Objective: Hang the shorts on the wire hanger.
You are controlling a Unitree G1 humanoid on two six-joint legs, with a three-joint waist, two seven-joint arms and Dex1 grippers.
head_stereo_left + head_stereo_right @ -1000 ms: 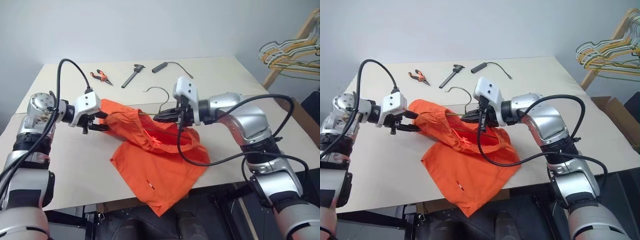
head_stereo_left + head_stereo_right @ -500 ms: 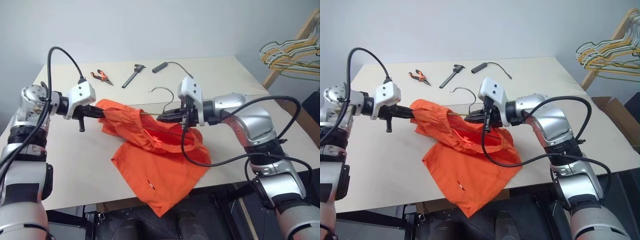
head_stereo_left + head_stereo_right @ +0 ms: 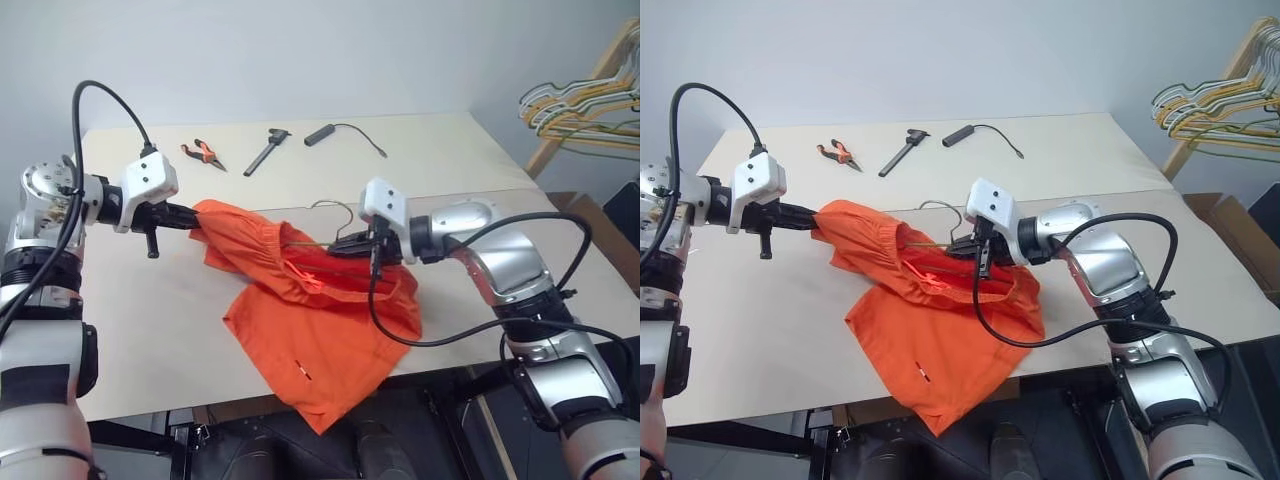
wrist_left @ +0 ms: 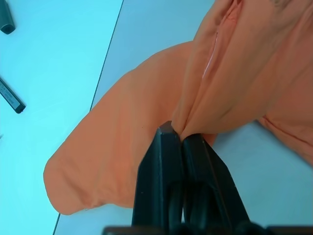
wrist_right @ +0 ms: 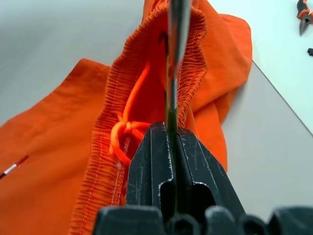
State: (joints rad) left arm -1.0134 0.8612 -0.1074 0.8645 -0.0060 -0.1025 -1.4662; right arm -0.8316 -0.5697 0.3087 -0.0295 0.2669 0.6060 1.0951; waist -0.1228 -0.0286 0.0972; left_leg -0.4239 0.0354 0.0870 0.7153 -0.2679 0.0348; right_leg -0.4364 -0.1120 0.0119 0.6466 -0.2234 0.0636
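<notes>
A: Shorts (image 3: 310, 310) drape on the table (image 3: 480, 160), one leg lifted by left gripper (image 3: 192, 217), clamped on fabric.
B: Right gripper (image 3: 958, 247) pinches wire hanger (image 5: 177, 29), apparently inside the waistband. Keep cloth taut; slide wire level.

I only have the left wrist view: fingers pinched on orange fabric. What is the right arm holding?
Observer: The right gripper is shut on the wire hanger, which runs into the waistband opening of the shorts.
Operator: Are the shorts off the table?
Observer: Partly. The left gripper lifts one leg; the other lies on the table.
Operator: Anything near the hook?
Observer: Pliers and other tools lie farther back, apart from it.
</notes>
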